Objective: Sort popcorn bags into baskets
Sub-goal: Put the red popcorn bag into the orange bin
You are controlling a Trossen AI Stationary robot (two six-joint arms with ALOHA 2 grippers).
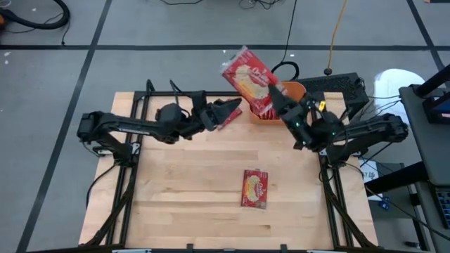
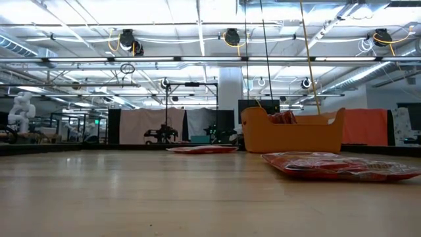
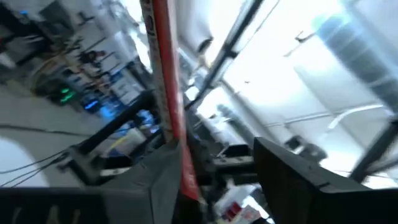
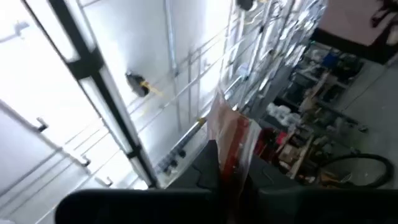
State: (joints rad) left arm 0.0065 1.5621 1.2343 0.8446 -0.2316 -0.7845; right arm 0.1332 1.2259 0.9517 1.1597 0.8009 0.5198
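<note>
High over the table's far edge, my right gripper (image 1: 280, 102) is shut on a red popcorn bag (image 1: 247, 77) with a cream oval picture. The orange basket (image 1: 294, 90) stands just behind it with bags inside (image 2: 284, 117). Left of the basket, my left gripper (image 1: 232, 109) points up with the same red bag (image 3: 163, 74) edge-on at its open fingers. One bag (image 1: 255, 188) lies flat on the table's near middle. Another bag (image 2: 200, 149) lies flat left of the basket. Neither gripper shows in the low view. My left gripper is part open and holds nothing, its fingertips close to the edge of my right gripper's bag. The bag stands up past the fingertips, lifted clear. My right gripper pinches the bag's lower edge (image 4: 229, 155) between its two fingers, which slant upward. The bag stands up and fans out beyond the fingertips, tilted toward the table's far left, lifted clear of table and basket.
A black box (image 1: 341, 86) with cables sits right of the basket at the table's far right corner. Dark frame rails (image 1: 140, 105) run along both sides of the wooden table (image 1: 183, 197). Grey floor lies beyond the far edge.
</note>
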